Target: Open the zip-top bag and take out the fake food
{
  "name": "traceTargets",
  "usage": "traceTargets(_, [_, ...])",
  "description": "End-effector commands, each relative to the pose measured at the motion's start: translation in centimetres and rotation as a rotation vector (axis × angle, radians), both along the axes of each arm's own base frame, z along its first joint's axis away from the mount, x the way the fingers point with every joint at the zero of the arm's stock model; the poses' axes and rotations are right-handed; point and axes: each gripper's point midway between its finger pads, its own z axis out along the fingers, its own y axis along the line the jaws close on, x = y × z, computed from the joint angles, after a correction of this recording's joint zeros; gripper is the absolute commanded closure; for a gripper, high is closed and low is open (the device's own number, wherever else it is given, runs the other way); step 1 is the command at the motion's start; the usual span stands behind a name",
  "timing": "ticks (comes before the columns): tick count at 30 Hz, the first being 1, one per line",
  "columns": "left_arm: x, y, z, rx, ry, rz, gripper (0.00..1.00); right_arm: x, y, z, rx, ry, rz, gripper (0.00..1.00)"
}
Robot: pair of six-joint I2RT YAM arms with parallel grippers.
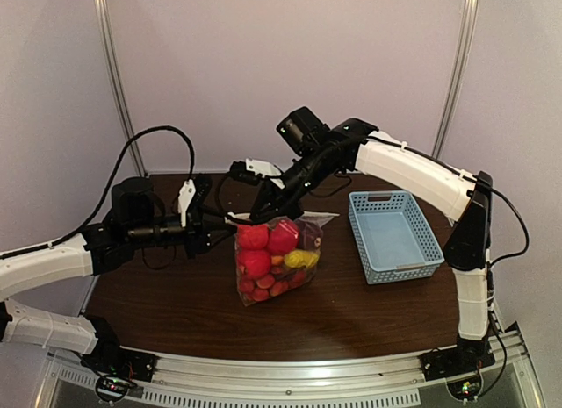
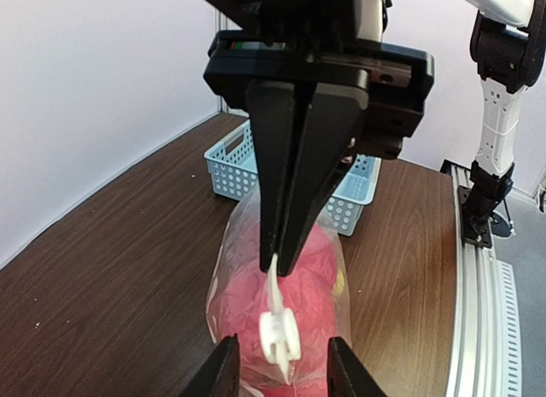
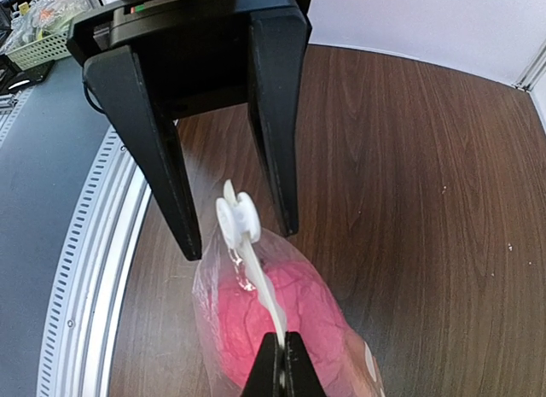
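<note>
The zip-top bag [image 1: 277, 259] is pinched at its zip strip [image 3: 260, 282] by the closed right claw [image 3: 281, 363], while the left claw [image 3: 241, 236] stands apart astride the slider [image 3: 235, 216] (not gripping it). Soft, slippery film weighed down by fake food [image 1: 255, 263], it probably sags, standing mid-tabletop [image 1: 176, 311]; the stiff slider is the better hold.

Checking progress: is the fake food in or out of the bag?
In. Red, yellow and purple fruits show through the zip-top bag, none on the table.

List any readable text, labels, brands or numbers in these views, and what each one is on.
No readable text in any view.
zip-top bag: white dots only, no words.
slider: plain white, no marking.
basket: no label visible.
background clutter: too blurred to read.
</note>
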Motion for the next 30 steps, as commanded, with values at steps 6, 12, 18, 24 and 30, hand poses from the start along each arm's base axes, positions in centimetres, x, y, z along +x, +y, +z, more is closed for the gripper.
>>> traceTargets(6, [0.4, -0.4, 0.0, -0.021, -0.026, 0.001, 0.86, -0.3, 0.3, 3.1, 0.086, -0.003, 0.010, 1.00])
traceTargets(12, [0.7, -0.7, 0.1, -0.032, -0.027, -0.003, 0.94, -0.9, 0.4, 2.5, 0.077, 0.000, 0.043, 0.97])
traceTargets(18, [0.5, -0.8, 0.6, -0.045, -0.042, -0.016, 0.99, -2.1, 1.8, 3.3, 0.117, 0.037, 0.068, 0.67])
traceTargets(24, [0.2, -0.5, 1.4, -0.051, -0.062, -0.016, 1.00, -2.7, 3.4, 3.7, 0.145, 0.057, 0.078, 0.65])
traceTargets(30, [-0.1, -0.2, 2.0, -0.058, -0.075, -0.014, 1.00, -2.5, 4.3, 3.7, 0.156, 0.067, 0.056, 0.65])
